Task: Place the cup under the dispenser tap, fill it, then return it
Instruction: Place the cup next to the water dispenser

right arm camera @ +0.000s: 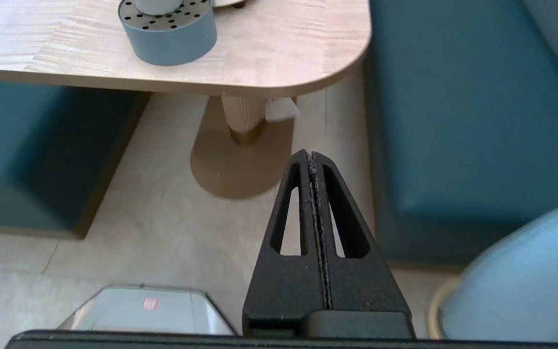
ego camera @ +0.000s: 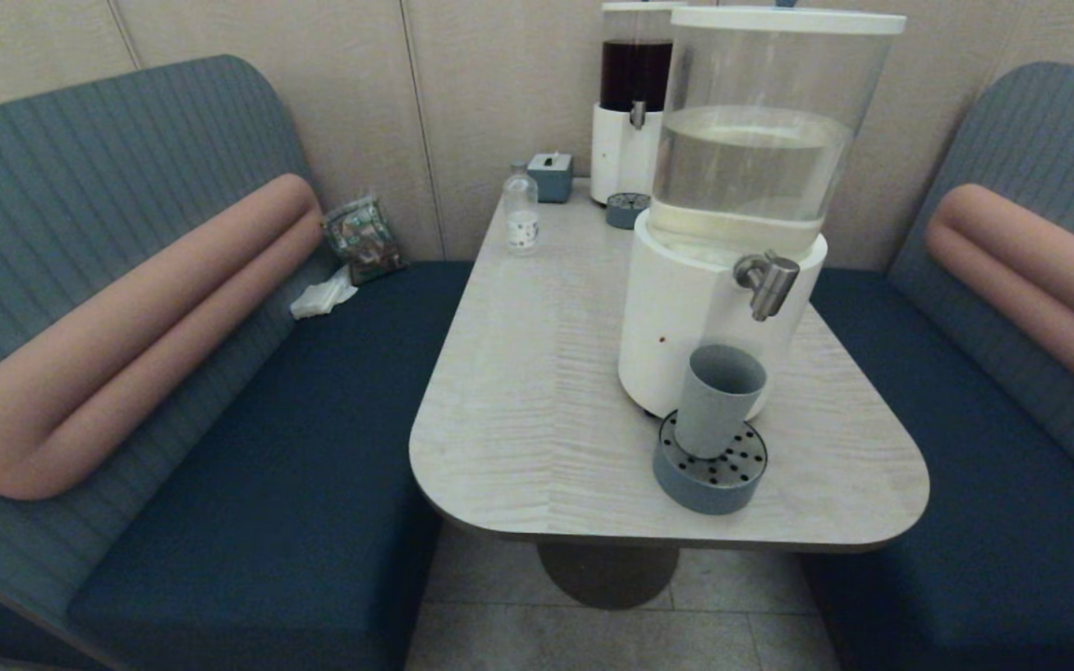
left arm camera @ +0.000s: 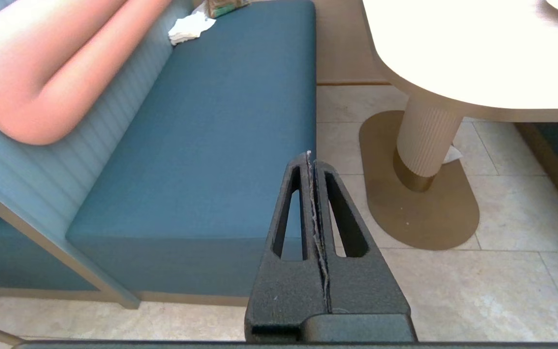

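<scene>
The cup is seen on the drip tray, seemingly under the dispenser tap, near the table edge at lower centre. Both the left claw and the right claw are clenched, empty, over open floor.

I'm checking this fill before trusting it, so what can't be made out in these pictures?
- Level inside the grey-blue tapered cup on the round perforated drip tray: head view's angle shows only a shadowed interior.
- Same cup, right wrist view: cut off by the frame edge; only its base shows.
- Label of the small clear bottle: too small, head view.
- Left gripper and right gripper: both shut, absent from the head view.
</scene>
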Controlling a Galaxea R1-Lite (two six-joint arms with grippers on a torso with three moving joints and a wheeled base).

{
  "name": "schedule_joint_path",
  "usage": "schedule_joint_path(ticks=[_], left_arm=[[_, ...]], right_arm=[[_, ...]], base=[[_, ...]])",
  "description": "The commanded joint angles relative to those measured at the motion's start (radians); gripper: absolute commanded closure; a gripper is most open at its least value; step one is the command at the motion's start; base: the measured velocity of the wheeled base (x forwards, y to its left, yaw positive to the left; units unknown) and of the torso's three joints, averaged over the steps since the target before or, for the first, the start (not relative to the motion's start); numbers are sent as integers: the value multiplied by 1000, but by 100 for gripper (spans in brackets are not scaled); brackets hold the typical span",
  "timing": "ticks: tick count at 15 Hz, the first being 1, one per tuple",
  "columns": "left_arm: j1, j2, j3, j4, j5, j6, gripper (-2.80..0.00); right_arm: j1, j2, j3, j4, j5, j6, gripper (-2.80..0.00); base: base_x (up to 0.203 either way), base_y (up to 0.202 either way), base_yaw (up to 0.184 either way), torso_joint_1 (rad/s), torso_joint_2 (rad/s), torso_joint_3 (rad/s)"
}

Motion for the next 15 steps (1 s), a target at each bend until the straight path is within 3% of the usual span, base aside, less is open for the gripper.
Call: schedule_joint_path(ticks=[1, 4, 9, 11, 13, 15], left_arm=[[0, 1, 2, 0, 0, 0, 0], [0, 1, 2, 0, 0, 0, 0], [1, 1, 2, 0, 0, 0, 0], [0, 1, 2, 0, 0, 0, 0], [0, 1, 2, 0, 0, 0, 0], [1, 1, 2, 0, 0, 0, 0]], right_arm=[[0, -31, 97, -103, 2, 0, 0], [0, -36, 222, -287, 7, -10, 0], [0, -36, 249, -307, -19, 25, 0], [0, -37, 277, -375, -63, 34, 0], [0, -36, 306, -440, -61, -39, 0], [0, -33, 304, -397, -56, -67, 0]], base=[[0, 0, 0, 0, 0, 0], [0, 0, 0, 0, 0, 0], [0, 0, 0, 0, 0, 0], [0, 0, 0, 0, 0, 0], [0, 0, 0, 0, 0, 0], [0, 0, 0, 0, 0, 0]])
